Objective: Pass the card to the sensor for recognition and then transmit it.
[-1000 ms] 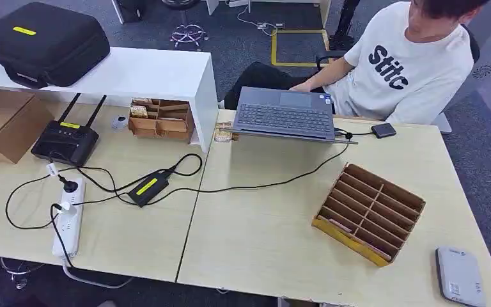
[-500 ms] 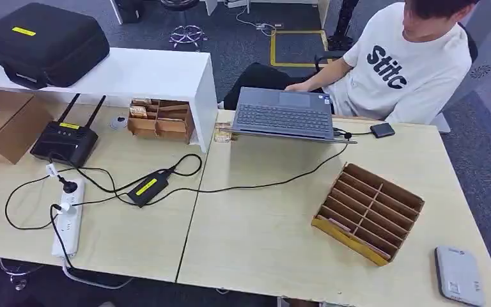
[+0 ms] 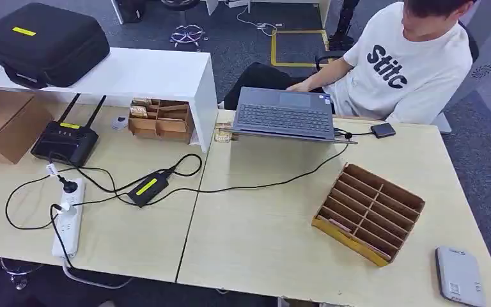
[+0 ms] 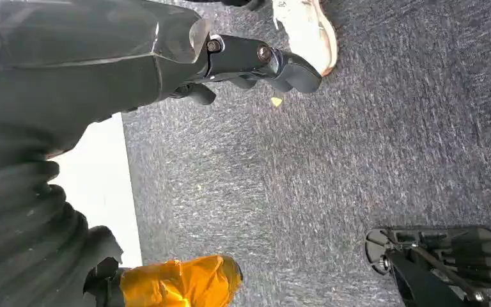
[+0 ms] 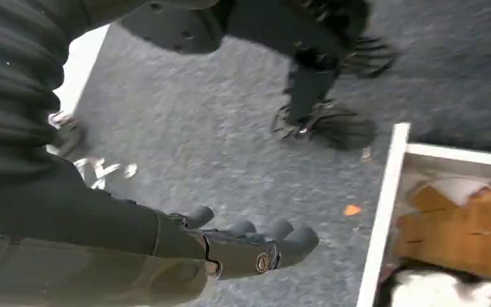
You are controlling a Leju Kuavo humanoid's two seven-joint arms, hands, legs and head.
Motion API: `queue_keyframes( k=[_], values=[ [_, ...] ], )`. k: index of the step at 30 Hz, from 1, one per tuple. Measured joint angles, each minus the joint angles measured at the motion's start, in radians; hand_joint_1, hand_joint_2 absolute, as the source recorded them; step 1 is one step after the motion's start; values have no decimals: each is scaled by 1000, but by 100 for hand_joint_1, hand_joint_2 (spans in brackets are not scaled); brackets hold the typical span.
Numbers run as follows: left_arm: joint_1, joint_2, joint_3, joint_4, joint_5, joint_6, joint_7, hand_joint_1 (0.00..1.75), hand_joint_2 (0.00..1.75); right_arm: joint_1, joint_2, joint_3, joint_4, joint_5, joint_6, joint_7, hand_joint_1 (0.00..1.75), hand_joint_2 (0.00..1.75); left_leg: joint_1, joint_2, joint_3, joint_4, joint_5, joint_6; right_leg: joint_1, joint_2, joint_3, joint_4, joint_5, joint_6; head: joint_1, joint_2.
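A cardboard slotted rack (image 3: pixel 369 212) stands on the right half of the light wood table (image 3: pixel 256 236). Thin cards (image 3: pixel 340 225) lie in its near slots. At the table's near right corner lies a flat grey sensor (image 3: pixel 459 276). My left hand (image 4: pixel 249 61) hangs over grey carpet, fingers apart and holding nothing. Also low over the carpet is my right hand (image 5: pixel 249 246), its fingers stretched out and empty, beside a white box edge (image 5: pixel 383 211).
A person in a white shirt (image 3: pixel 403 70) sits behind an open laptop (image 3: pixel 284 115) at the far edge. Cables, a black power brick (image 3: pixel 147 187), a white power strip (image 3: pixel 70 217) and a router (image 3: pixel 64 142) cover the left half. A white shelf (image 3: pixel 134 73) carries a black case (image 3: pixel 41 41).
The person has shifted slightly and the picture has wobbled a little. Nothing on the table has moved.
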Motion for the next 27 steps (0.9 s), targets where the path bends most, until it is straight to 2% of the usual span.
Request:
queue_keyframes(
  k=[2, 4, 7, 12, 14, 16, 19, 21, 23, 27],
  values=[
    [0, 0, 0, 0, 7, 5, 0, 0, 175, 1, -1, 10, -2, -15, -110, 19, 0, 175, 0, 0, 0, 0, 0, 0, 0, 0, 0, 0, 0, 0, 0, 0],
    [0, 0, 0, 0, 14, 11, 2, 0, 175, 1, -1, 11, -4, -37, -173, 22, 0, 175, 0, 0, 0, 0, 0, 0, 0, 1, 0, 0, 0, 0, 0, 0],
    [0, 0, 0, 0, 15, 12, 2, 0, 175, 1, -2, 11, -5, -47, -167, 24, 0, 175, 0, 0, 0, 0, 0, 0, 0, 0, 0, -1, 0, 0, 0, 0],
    [0, 3, 0, 0, 7, 1, 1, 0, 175, 1, -2, 49, -3, 20, -17, 26, 0, 175, 0, 0, 0, 0, 0, 0, 0, 0, 0, 0, 0, 0, 0, 0],
    [0, 5, 0, 0, 5, -3, 1, 0, 175, 1, 0, 70, -2, 31, -2, 19, 0, 175, 0, 0, 0, 0, 0, 0, 0, 0, 0, 0, 0, 0, 0, 0],
    [1, 6, 0, 0, 6, -2, 1, 0, 175, 0, 0, 83, -4, 30, -45, 10, 0, 175, 0, 0, 0, 0, 0, 0, 0, 0, 0, 0, 0, 0, 0, 0],
    [1, 6, 0, 0, 18, 7, 1, 0, 175, -3, -3, 87, -10, 10, -160, 8, 0, 175, 0, 0, 0, 0, 0, 0, 0, 0, 0, 0, 0, 0, 0, 0],
    [1, 5, 0, 0, 21, 12, 1, 0, 175, -6, -3, 87, -12, 3, -194, 9, 0, 175, 0, 0, 0, 0, 0, 0, 0, 0, 0, 0, 0, 0, 0, 0],
    [1, 5, 0, 0, 21, 13, 1, 0, 175, -8, -2, 87, -12, 5, -175, 16, 0, 175, 0, 0, 0, 0, 0, 0, 0, 0, 0, 0, 0, 0, 0, 0],
    [1, 6, 0, 0, 14, 3, 1, 0, 175, -4, -2, 107, -9, 34, -18, 25, 0, 175, 0, 0, 0, 0, 0, 0, 0, 0, 0, 0, 0, 0, 0, 0]
  ],
)
